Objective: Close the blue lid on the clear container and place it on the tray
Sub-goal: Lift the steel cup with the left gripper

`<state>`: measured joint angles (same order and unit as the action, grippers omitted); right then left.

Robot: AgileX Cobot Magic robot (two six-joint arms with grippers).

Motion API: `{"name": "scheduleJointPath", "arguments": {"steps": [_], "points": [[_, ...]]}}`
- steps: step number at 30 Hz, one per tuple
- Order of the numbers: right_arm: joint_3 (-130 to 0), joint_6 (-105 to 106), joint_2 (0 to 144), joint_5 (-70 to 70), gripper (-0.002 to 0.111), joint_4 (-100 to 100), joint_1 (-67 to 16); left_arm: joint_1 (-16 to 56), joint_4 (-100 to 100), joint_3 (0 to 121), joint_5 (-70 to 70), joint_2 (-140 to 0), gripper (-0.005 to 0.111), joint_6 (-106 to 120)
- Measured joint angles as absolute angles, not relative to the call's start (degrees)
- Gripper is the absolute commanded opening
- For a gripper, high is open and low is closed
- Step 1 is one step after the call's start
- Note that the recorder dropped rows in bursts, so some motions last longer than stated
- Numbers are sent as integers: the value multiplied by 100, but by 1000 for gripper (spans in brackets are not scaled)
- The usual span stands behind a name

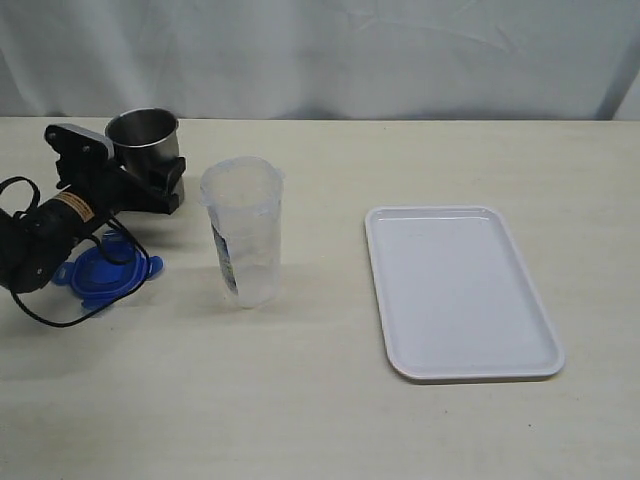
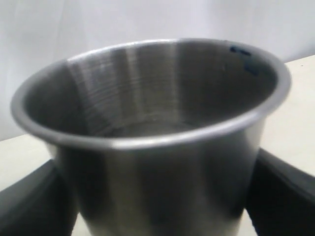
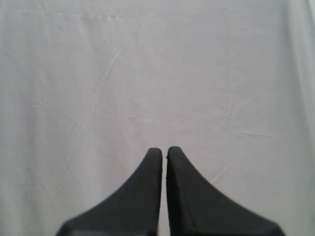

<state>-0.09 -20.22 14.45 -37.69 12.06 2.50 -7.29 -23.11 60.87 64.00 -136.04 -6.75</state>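
Standing upright, clear container (image 1: 243,232) opens upward.

A matte black robot arm (image 1: 60,215) with a blocky black left gripper (image 1: 160,180), an orange-and-white label band on its cylindrical wrist and a thin black cable looping at seven o'clock. The black right gripper (image 3: 164,155) shows two smooth, curved, tapering jaws.

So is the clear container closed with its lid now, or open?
Open. The clear container stands upright with no lid on its rim; the blue lid lies flat on the table beside it, partly under the left arm.
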Motion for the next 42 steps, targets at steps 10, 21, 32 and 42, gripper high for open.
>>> {"name": "scheduleJointPath", "arguments": {"steps": [10,21,32,42], "points": [[-9,-2022,1445,-3769,4,1206,250,-729,-2469,6087,6377,-13584,0,-865],[-9,-2022,1445,-3769,4,1206,250,-729,-2523,6087,6389,-13571,0,-855],[-9,-2022,1445,-3756,4,1206,250,-729,-2693,6042,6286,-13190,0,-869],[-9,-2022,1445,-3756,4,1206,250,-729,-2915,5701,6261,-12296,0,-889]]}}
